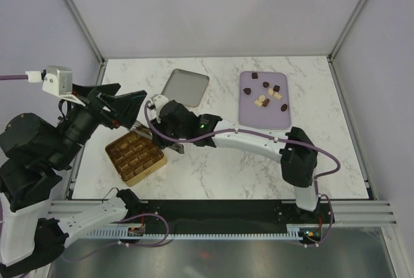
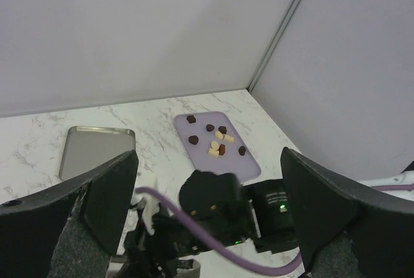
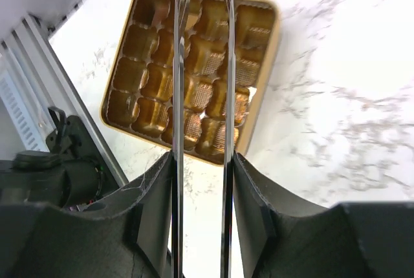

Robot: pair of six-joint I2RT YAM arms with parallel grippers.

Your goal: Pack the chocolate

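We found the right gripper [image 1: 143,130] moving above the back right corner of the gold box [image 3: 277,39]. Its thin fingers were narrowly parted, with nothing seen between them. The left gripper [image 2: 210,216] stood fully spread and empty. The chocolate [image 1: 265,94] lay on the lilac tray [image 1: 259,117], well to the right of the right gripper's wrist. We judged the step as between pieces. The next move called for swinging back over the tray and pinching one piece squarely.
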